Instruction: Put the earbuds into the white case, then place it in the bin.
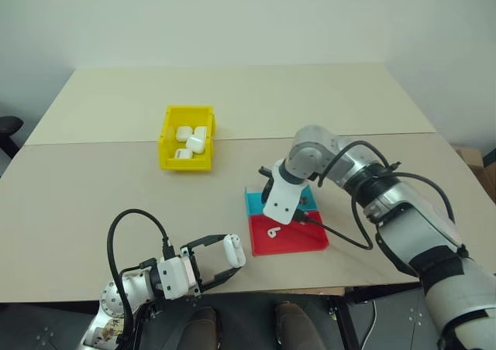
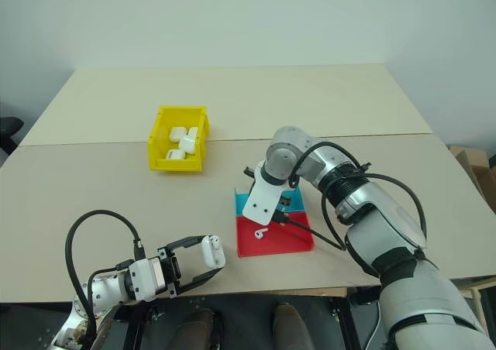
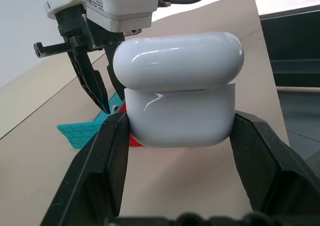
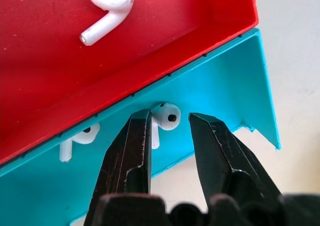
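Glossy white plastic is nearest to me: the white case [image 3: 179, 93] sits between the two black fingers of my left gripper [image 1: 219, 262], which is closed on its lower half and holds it at the near edge of the table [image 1: 93, 195]. Its lid stands wide open.

Farther out, in the middle of the table, my right gripper [image 4: 168, 131] points down into the blue tray [image 4: 220, 81]. Its fingers are partly open and hold nothing yet. One earbud [image 4: 164, 119] lies between the fingertips, its head in the gap and its stem beside one finger. A second earbud [image 4: 77, 140] lies in the same blue tray, near the wall shared with the red tray [image 4: 45, 81], and a third one [image 4: 108, 8] rests in the red tray.

I judge the step is the picking of the first earbud. The next move asks me to close gently on this small smooth piece, because it can slip or pop away, and then to carry it to the case.

Farthest is the yellow bin [image 1: 165, 142], well apart from both hands, with several white cases [image 1: 190, 141] already inside.
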### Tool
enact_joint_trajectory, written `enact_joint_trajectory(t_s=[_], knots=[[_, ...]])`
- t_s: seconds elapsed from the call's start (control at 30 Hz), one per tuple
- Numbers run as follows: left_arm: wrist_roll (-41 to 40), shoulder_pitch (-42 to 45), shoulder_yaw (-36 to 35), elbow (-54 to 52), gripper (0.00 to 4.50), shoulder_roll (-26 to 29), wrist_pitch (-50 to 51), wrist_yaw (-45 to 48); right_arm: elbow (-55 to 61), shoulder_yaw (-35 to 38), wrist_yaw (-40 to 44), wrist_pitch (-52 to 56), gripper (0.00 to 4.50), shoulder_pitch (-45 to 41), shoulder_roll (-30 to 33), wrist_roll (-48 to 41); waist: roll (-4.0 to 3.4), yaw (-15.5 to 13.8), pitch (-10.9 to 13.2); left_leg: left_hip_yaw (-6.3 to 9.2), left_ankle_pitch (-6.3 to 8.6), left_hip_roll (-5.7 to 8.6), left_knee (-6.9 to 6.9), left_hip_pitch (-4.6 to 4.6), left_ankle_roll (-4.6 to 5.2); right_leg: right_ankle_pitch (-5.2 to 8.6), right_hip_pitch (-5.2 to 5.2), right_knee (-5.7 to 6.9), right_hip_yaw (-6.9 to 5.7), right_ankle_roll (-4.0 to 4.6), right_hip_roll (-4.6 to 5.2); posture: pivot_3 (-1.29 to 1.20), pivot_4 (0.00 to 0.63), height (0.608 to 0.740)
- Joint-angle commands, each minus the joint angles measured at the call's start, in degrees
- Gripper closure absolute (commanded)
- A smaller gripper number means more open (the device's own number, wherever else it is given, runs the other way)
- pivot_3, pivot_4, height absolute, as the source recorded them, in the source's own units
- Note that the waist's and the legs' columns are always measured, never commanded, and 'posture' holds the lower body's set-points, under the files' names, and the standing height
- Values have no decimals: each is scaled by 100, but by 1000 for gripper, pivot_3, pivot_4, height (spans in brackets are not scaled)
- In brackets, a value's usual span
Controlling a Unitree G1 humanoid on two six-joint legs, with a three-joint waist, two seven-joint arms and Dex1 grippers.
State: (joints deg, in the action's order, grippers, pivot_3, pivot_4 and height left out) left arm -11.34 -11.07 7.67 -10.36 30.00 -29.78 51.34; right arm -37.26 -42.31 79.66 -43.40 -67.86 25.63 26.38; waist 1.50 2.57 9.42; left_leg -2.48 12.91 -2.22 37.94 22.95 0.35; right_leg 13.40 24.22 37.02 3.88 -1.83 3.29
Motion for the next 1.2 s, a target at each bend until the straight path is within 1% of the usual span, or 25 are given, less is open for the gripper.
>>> enact_joint_trajectory(t_s=[0.03, 0.8, 1.17, 1.2], knots=[[-10, -51, -2, -76, 1761, 34, -152, -51, -114, -17, -179, -146, 2964, -119, -28, 182, 0, -3, 0, 0, 0, 0, 0, 0, 0, 0, 1, 0, 0, 0, 0, 0, 150, 740], [87, -123, 11, -91, 1761, 38, -196, -123, -225, -67, -190, -87, 2964, -84, -148, 393, 0, 2, 0, -1, 0, 0, 0, -5, 0, 0, -4, 1, 0, 0, -1, 0, 150, 740], [113, -81, 26, -11, 1761, 36, -270, -101, -219, -91, -122, -192, 2964, -65, -112, 436, 0, 1, 0, -2, 0, 0, 0, -6, 0, 0, -5, 1, 0, 0, -1, 0, 150, 740], [127, -72, 26, -3, 1761, 33, -264, -108, -214, -89, -112, -199, 3147, -59, -108, 428, 0, 0, 0, -1, 0, 0, 0, -6, 0, 0, -5, 2, 0, 0, -1, 0, 150, 740]])
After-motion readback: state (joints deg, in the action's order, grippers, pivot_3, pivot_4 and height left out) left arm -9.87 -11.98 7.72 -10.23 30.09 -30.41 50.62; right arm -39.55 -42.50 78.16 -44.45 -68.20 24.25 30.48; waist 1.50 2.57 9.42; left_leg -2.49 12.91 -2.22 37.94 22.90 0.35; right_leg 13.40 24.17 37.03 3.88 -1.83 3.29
